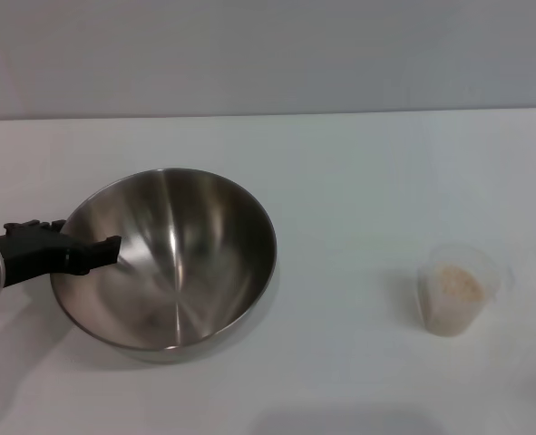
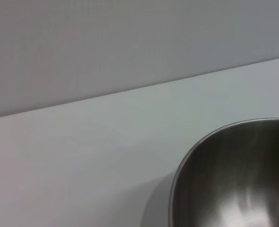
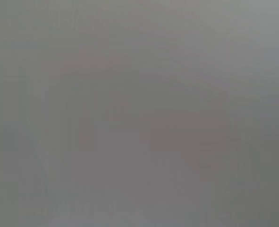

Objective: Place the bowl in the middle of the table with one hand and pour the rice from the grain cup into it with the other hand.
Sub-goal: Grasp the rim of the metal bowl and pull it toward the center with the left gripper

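Observation:
The steel bowl (image 1: 172, 258) sits at the left of the white table (image 1: 358, 181). My left gripper (image 1: 93, 252) comes in from the left edge and is open at the bowl's left rim, with one black finger (image 1: 104, 248) reaching inside. The left wrist view shows part of the bowl (image 2: 233, 179) and its rim. The clear grain cup (image 1: 456, 290) stands upright at the right of the table, apart from the bowl, with pale rice (image 1: 454, 285) in it. My right gripper is out of view, and the right wrist view shows only plain grey.
A grey wall (image 1: 268, 54) rises behind the table's far edge. Bare tabletop lies between the bowl and the cup and behind both.

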Available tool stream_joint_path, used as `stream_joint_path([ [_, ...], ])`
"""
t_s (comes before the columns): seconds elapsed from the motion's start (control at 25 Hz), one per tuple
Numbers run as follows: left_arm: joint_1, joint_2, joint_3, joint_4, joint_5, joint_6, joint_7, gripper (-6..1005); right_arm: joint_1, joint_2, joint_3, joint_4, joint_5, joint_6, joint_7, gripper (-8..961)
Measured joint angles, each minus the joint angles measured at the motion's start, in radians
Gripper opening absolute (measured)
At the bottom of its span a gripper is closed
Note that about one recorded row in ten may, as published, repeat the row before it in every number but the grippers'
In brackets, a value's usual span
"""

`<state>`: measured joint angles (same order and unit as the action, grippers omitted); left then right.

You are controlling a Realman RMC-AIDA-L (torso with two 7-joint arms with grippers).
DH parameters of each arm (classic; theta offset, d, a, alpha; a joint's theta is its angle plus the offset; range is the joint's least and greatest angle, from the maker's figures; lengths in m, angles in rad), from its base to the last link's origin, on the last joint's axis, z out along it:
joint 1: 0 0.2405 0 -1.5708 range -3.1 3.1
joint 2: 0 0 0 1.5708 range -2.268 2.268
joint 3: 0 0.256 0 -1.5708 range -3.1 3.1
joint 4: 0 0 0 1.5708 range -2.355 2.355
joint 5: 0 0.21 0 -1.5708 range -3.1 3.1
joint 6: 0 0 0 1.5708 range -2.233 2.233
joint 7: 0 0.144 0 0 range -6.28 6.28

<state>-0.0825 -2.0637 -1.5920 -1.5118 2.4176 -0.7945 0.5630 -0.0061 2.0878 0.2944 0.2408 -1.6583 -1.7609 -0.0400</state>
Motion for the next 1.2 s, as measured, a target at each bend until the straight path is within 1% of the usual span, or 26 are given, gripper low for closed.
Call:
stream_joint_path([
  [0.16, -0.003, -0.001, 0.0, 0.0, 0.0, -0.003, 0.0, 687, 0.0, 0.0, 0.0, 0.0, 0.0, 0.0, 0.0, 738],
  [0.56, -0.01, -0.001, 0.001, 0.0, 0.015, -0.013, 0.0, 495, 0.0, 0.0, 0.0, 0.0, 0.0, 0.0, 0.0, 738],
  [0.84, -0.012, -0.001, 0.0, -0.002, 0.018, -0.014, 0.0, 483, 0.0, 0.0, 0.0, 0.0, 0.0, 0.0, 0.0, 738],
  [1.08, -0.04, 0.0, -0.005, 0.014, 0.025, -0.044, 0.008, 473, 0.0, 0.0, -0.001, 0.0, 0.0, 0.0, 0.0, 738],
  [1.16, -0.041, -0.001, -0.007, 0.014, 0.026, -0.047, 0.008, 238, 0.0, 0.0, -0.001, 0.0, 0.0, 0.0, 0.0, 738],
  [1.2, -0.04, -0.001, -0.007, 0.012, 0.026, -0.047, 0.007, 208, 0.0, 0.0, -0.001, 0.0, 0.0, 0.0, 0.0, 738],
])
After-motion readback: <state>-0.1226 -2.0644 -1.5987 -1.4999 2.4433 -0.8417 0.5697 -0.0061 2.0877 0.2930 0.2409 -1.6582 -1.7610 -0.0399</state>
